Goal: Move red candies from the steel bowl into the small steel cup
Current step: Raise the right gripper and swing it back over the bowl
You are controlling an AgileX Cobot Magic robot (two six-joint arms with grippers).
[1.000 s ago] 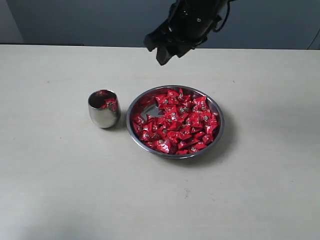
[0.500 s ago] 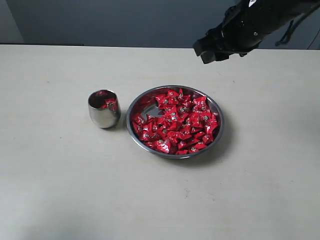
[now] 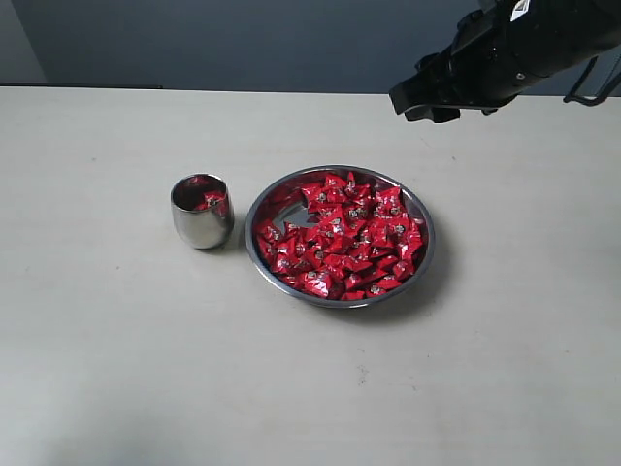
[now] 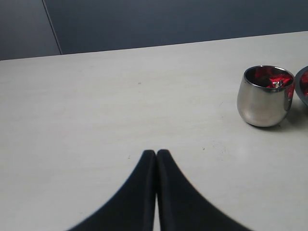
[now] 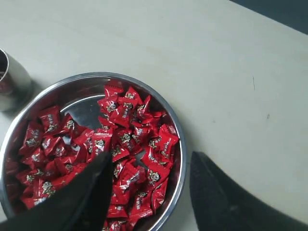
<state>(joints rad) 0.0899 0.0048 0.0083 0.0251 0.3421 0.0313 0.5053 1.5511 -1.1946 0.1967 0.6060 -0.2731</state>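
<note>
The steel bowl (image 3: 340, 168) sits mid-table, heaped with red candies (image 3: 347, 238). To its left stands the small steel cup (image 3: 201, 223) with a few red candies (image 3: 209, 201) inside. My right gripper (image 3: 419, 105) hovers above the table behind the bowl's right side. In the right wrist view it (image 5: 151, 162) is open and empty, with the bowl's rim (image 5: 96, 74) and candies (image 5: 120, 139) below it. My left gripper (image 4: 156, 153) is shut with nothing in it, well above bare table, well away from the cup (image 4: 264, 98). It does not show in the exterior view.
The table (image 3: 116, 369) is pale and plain, with a dark wall behind its far edge. A sliver of the bowl (image 4: 304, 84) shows beside the cup in the left wrist view. The cup's side (image 5: 9, 82) shows beside the bowl in the right wrist view.
My right arm swung from above the bowl's back edge near the middle to the right. Bowl, cup and candies stayed put.
</note>
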